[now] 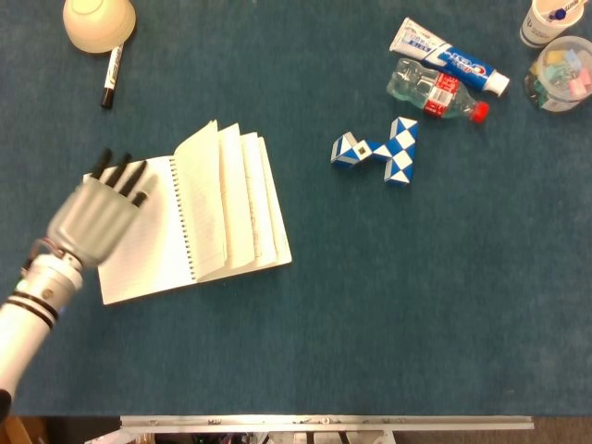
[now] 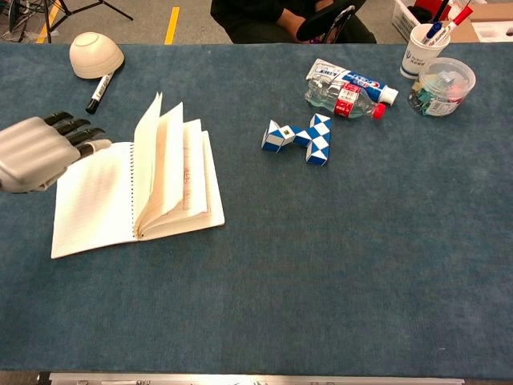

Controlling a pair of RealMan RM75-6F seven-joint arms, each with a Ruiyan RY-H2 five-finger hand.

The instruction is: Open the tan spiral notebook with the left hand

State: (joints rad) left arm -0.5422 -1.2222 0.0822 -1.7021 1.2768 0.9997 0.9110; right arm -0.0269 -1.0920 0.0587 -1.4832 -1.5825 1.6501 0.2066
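The spiral notebook (image 1: 236, 217) (image 2: 180, 188) lies open left of the table's middle. Its lined left page lies flat, and several cream pages stand fanned up along the spiral. My left hand (image 1: 92, 217) (image 2: 36, 152) hovers over the outer edge of the left page, palm down, with its dark fingers extended toward the far side. It holds nothing and is clear of the standing pages. The right hand appears in neither view.
A cream bowl (image 1: 98, 23) (image 2: 96, 53) and a black marker (image 1: 111, 76) (image 2: 98, 88) lie at the far left. A blue-white snake puzzle (image 1: 379, 150) (image 2: 298, 138) sits right of the notebook. Toothpaste (image 1: 446, 57), a water bottle (image 1: 435, 91), a clip tub (image 1: 560, 74) and a pen cup (image 2: 425, 44) are far right.
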